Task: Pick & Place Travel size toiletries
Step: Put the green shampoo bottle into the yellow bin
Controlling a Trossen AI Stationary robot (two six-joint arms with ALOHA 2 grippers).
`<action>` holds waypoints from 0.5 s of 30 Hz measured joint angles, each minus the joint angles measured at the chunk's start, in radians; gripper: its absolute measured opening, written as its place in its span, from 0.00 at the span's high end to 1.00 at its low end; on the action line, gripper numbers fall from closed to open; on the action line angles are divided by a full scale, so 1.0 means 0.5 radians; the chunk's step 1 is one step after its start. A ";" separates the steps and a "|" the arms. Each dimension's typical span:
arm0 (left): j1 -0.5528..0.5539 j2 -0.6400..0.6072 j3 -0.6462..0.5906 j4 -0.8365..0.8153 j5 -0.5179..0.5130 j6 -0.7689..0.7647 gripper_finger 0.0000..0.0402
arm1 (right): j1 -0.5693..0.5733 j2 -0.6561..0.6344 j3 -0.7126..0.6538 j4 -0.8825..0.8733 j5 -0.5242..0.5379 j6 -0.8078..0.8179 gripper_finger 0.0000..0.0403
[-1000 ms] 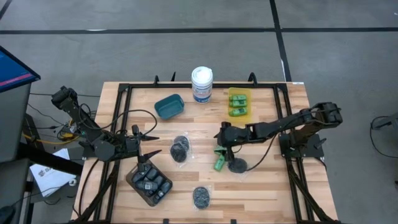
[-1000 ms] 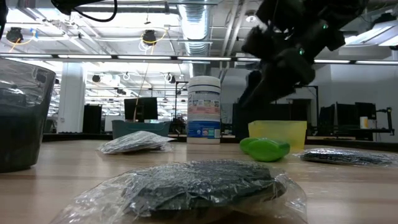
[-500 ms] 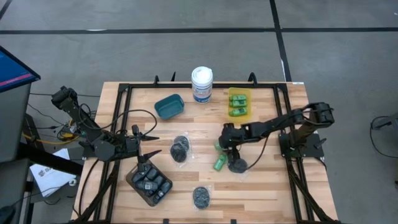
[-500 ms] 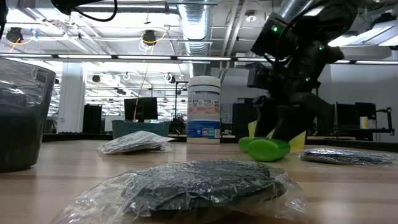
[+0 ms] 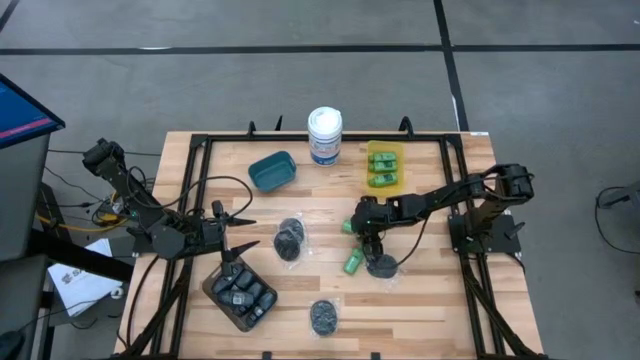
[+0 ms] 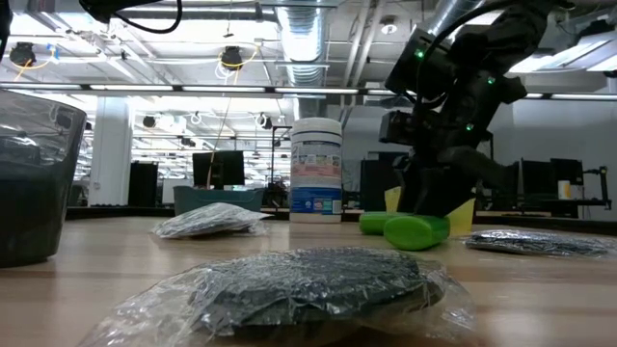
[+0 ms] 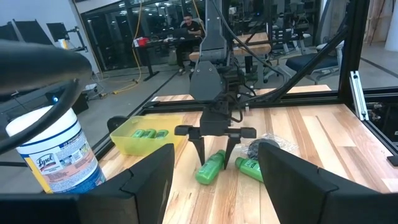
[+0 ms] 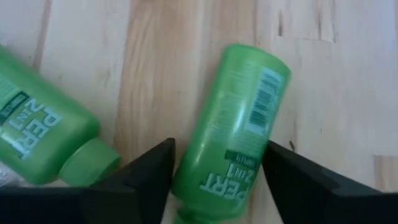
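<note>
On the wooden desk, the right gripper stood spread, jaws straddling a green Pert mini bottle lying flat mid-desk, long axis running between the fingers, a second bottle just beside; left gripper spread, well apart.

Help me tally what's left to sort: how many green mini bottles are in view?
5. Three lie in the yellow tray; one lies between the right gripper's open fingers; one lies on the table just beside it. More could be hidden.
</note>
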 joint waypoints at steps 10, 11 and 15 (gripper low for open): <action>0.000 0.000 0.000 0.000 0.002 0.000 0.44 | -0.009 -0.036 0.002 0.069 0.030 0.039 0.73; 0.000 0.000 0.000 0.000 0.002 0.000 0.44 | -0.015 -0.058 0.021 0.077 0.038 0.038 0.73; 0.000 0.000 0.000 0.001 0.007 0.000 0.44 | -0.068 -0.262 0.057 0.091 0.124 0.005 0.67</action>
